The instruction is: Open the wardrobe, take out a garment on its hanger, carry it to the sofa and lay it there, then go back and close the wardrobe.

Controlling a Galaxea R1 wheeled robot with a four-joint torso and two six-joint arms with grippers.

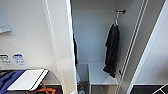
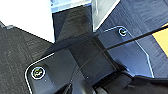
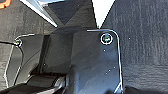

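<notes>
Head view: wardrobe open before me. Garment hangs on hanger from rod at upper right corner, hem above bottom shelf. I judge fabric limp, light; grasp at hanger neck. Cannot tell finger state, either gripper.

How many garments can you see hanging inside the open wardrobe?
2: the black garment hangs from the rail at the right; a dark red garment peeks from behind the left door. More may be hidden there.
</notes>
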